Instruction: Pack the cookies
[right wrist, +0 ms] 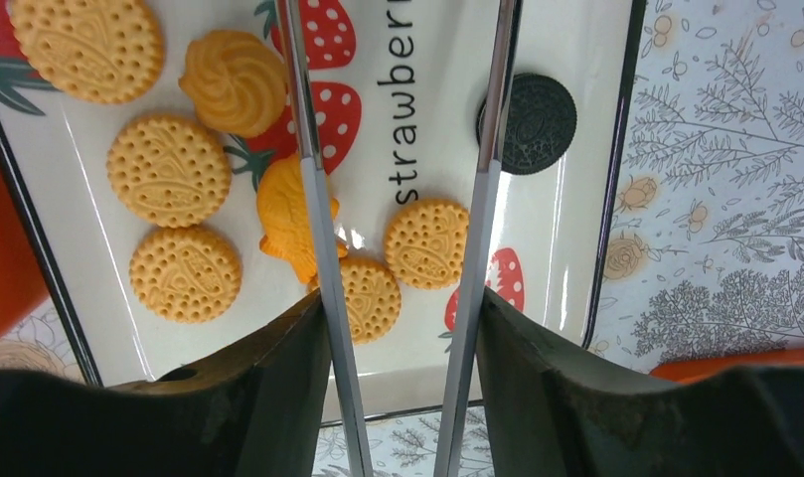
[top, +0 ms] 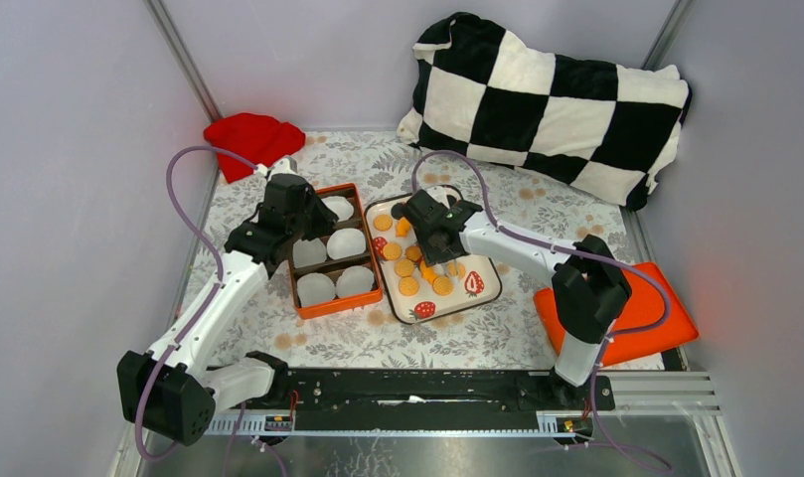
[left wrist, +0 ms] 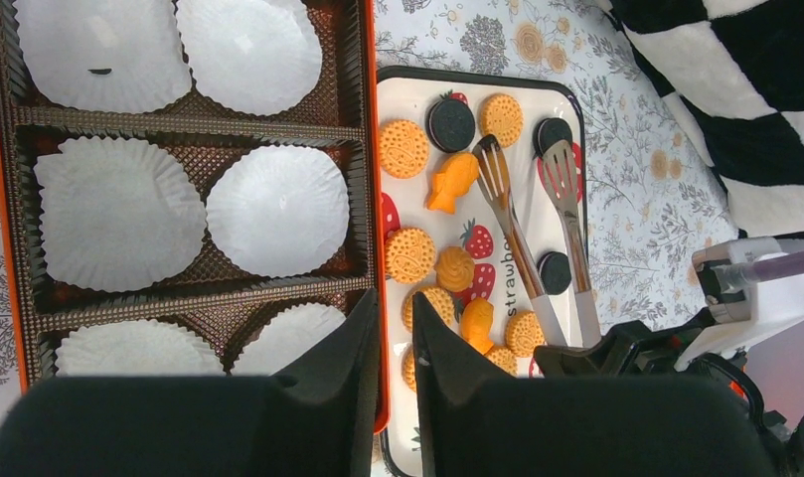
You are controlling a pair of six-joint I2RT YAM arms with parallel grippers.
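Since I'm at the arms' end of the table, nearest first. The right gripper [right wrist: 402,298] is clamped on a pair of metal tongs [left wrist: 497,174], one arm against each finger. The tongs themselves are spread, with nothing between the blades. They hang over the strawberry tray [right wrist: 566,248], which is where all the cookies [left wrist: 409,253] are: mostly round golden ones, a couple of fish-shaped ones [right wrist: 288,214], and a few black ones [right wrist: 527,124].

Just left of the tray, touching or close to it, sits the orange box [top: 330,307] with white paper cups [left wrist: 278,209] in its compartments. Every cup I can see is empty, so I'd say packing has barely started. The left gripper [left wrist: 396,303] hovers over the box's rim next to the tray, fingers a narrow slit apart, holding nothing.

If I were doing this grab, I'd pick a cookie with space around it and bring the blades down flat on either side. Squeeze gently, because these look crumbly and a round one could squirt out sideways. Then lift level and swing left to a cup, watching that other arm.

Way at the back are a red cloth [top: 253,139] and a checkered pillow [top: 547,94].
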